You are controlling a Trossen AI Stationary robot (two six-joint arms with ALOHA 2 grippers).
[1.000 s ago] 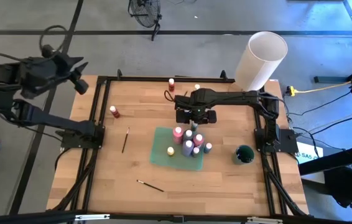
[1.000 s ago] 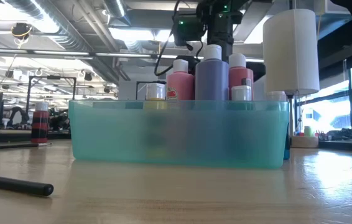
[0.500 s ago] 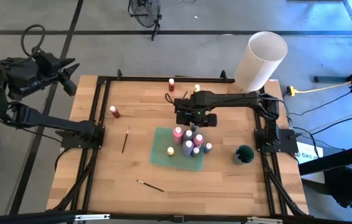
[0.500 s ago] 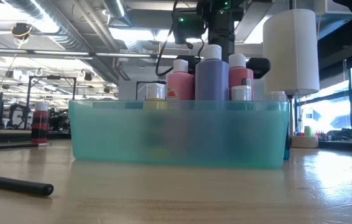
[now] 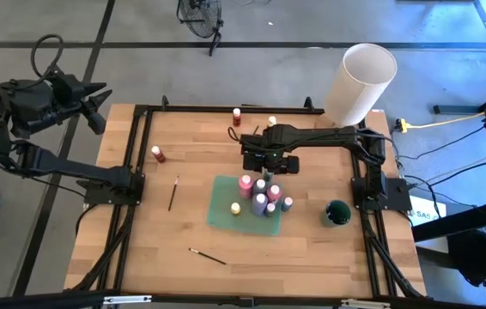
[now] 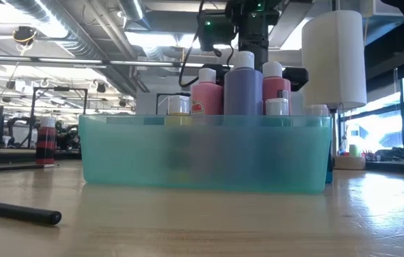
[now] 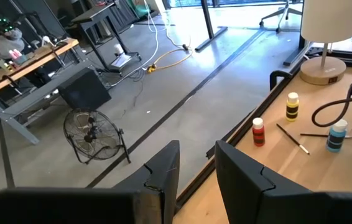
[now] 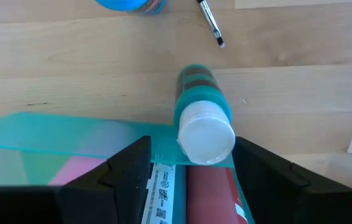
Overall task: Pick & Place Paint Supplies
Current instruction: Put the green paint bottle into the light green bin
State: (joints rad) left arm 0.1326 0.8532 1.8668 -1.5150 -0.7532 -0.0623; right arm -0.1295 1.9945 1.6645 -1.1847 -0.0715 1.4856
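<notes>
Bottle (image 8: 202, 118), green with a white cap, stands just outside the tray (image 8: 51, 134) wall between your right gripper (image 8: 188, 163)'s spread fingers: light, rigid, slick plastic, likely tippy, so pinch the body below the cap.

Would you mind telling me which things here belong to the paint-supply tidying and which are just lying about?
Job: bottles in the teal tray, green bottle inside the open right gripper, loose red bottle, brushes, dark green cup.
Lying about: white cylinder, floor fan.
</notes>
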